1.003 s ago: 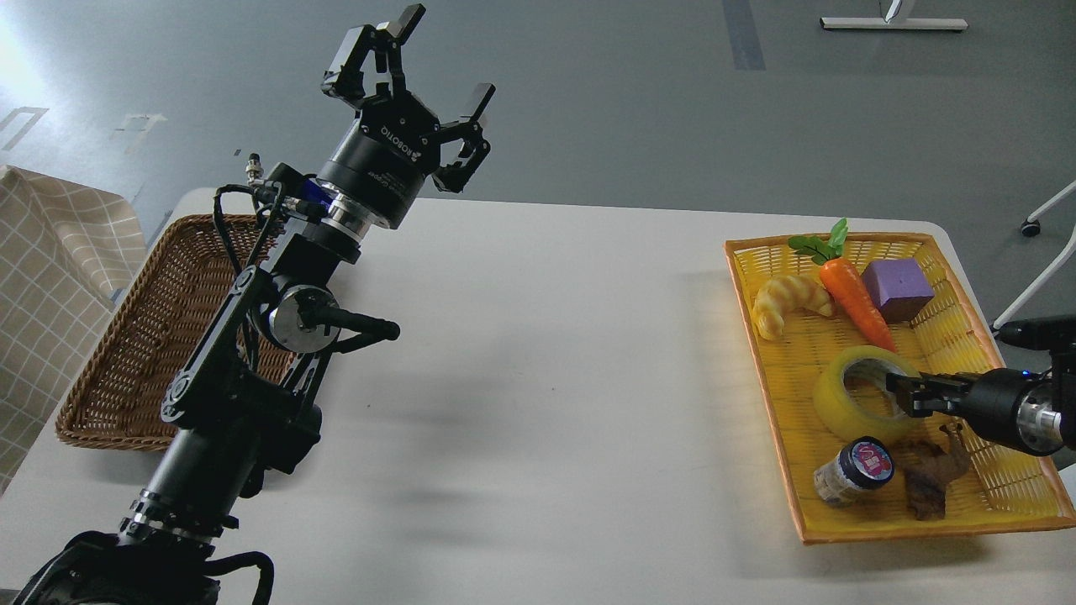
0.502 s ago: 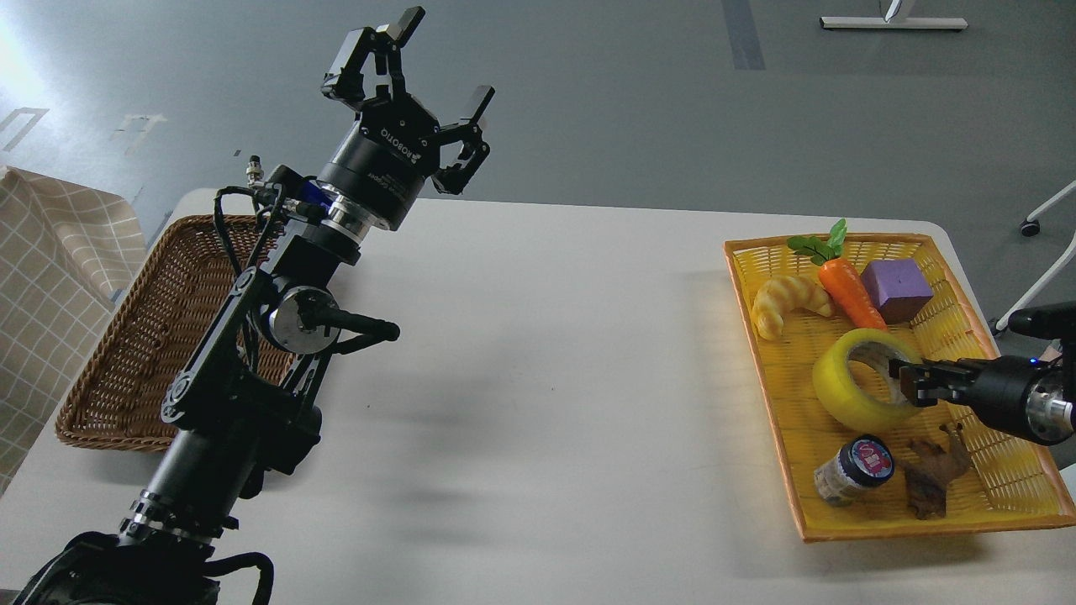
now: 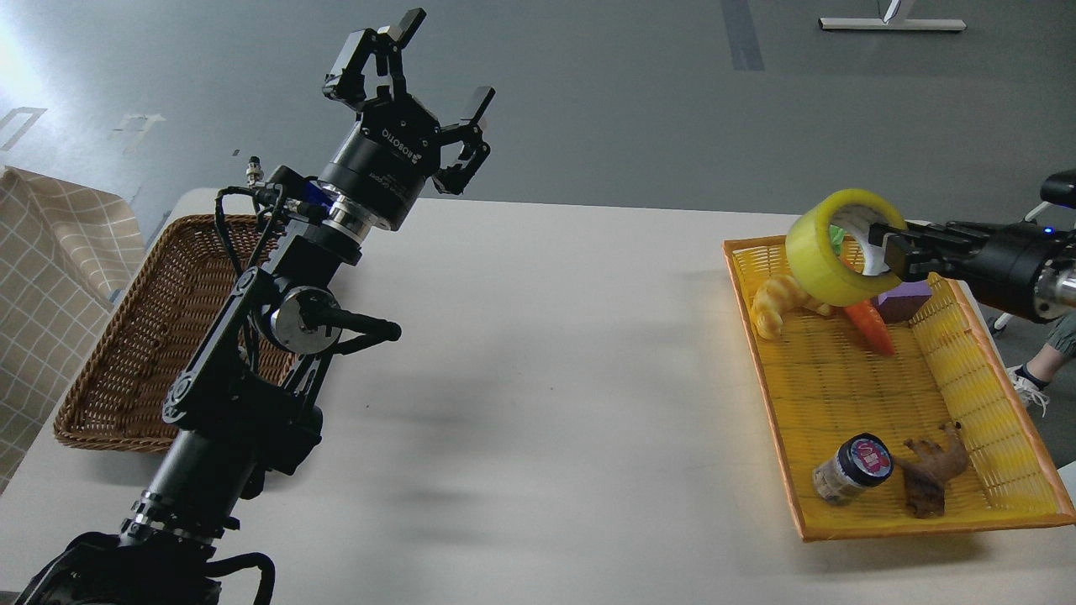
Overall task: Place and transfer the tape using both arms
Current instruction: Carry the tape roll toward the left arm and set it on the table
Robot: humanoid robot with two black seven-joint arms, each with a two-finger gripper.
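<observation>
cloth: a beige checked fabric [image 3: 50,252] sits at the far left edge, just left of the table.
brown basket: an oval dark-brown wicker basket [image 3: 143,336] rests on the left end of the table, partly behind the left arm.
left arm: the black jointed left arm [image 3: 244,370] rises from the lower left corner, over the table's left part.
left gripper: the black "robotiq" left gripper [image 3: 437,63] points up past the table's far edge, its fingers spread wide with nothing between them.
table: a white rectangular table [image 3: 546,378] with rounded corners, its bare middle carrying soft arm shadows.
tape: a wide roll of translucent yellow packing tape [image 3: 828,252] with a grey-white inner core, tilted on edge, raised above the far end of the yellow tray at the table's right.
right gripper: the black right gripper [image 3: 883,244] reaches in from the right edge, one finger inside the core, clamped on the roll's wall.
yellow tray: a yellow woven plastic tray [image 3: 967,378] with an orange rim holds a croissant toy [image 3: 777,302], an orange carrot [image 3: 874,326], a purple block [image 3: 908,298], a small jar with a dark lid [image 3: 851,470] and a brown animal figure [image 3: 929,475].
room: a grey floor [image 3: 630,101] lies beyond the table.
</observation>
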